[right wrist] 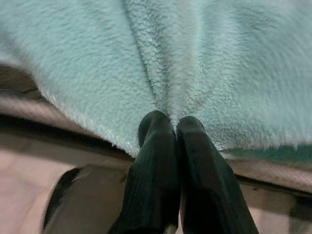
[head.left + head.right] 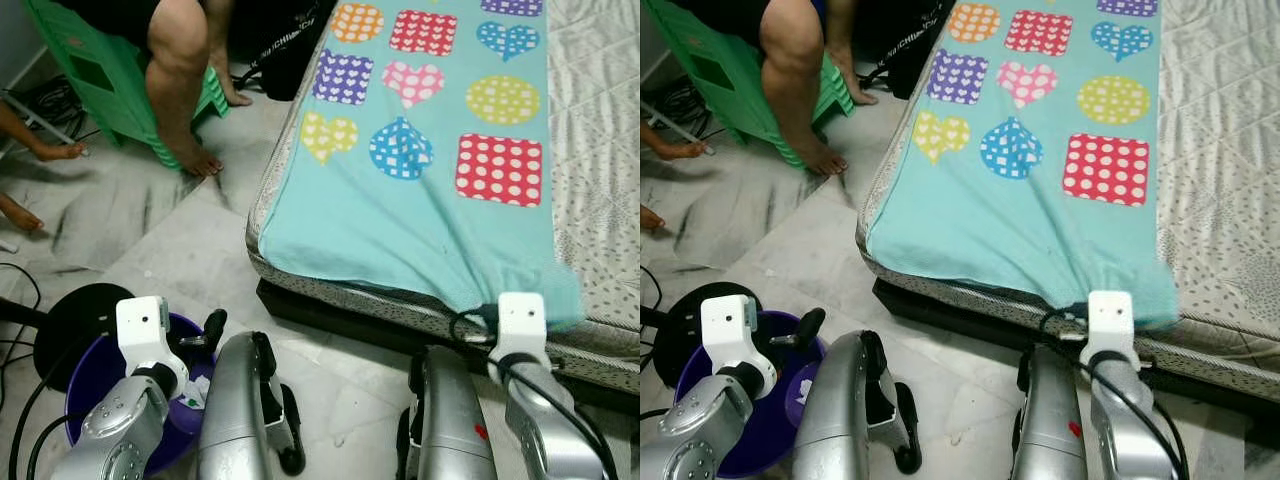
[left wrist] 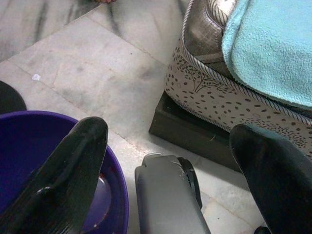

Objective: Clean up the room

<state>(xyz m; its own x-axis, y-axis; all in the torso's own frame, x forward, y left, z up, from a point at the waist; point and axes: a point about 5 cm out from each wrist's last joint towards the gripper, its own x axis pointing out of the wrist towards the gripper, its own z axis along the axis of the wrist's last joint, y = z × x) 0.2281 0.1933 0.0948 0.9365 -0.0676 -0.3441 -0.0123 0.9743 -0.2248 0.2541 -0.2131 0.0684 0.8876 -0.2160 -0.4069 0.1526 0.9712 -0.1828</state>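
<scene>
Right gripper (image 1: 173, 122) pinches the blanket (image 2: 400, 215) edge ahead; pull steadily so it slides off the mattress (image 2: 600, 130); left gripper (image 3: 168, 141) hangs wide open

You've got the blanket (image 2: 420, 190) on the mattress (image 2: 600, 200) ahead-right, its near edge pinched in the right gripper (image 1: 171, 127), the basin (image 2: 90, 375) on the floor front-left under the left gripper (image 3: 170, 146), a person's legs (image 2: 180, 90) beyond.

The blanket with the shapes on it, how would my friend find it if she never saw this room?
Look for the mattress beside the marble floor. Spread over its near end lies the blanket, its edge pinched by the right gripper. It is the only turquoise fleece there, printed with bright dotted hearts, circles and squares, unlike the pale patterned mattress under it.
</scene>
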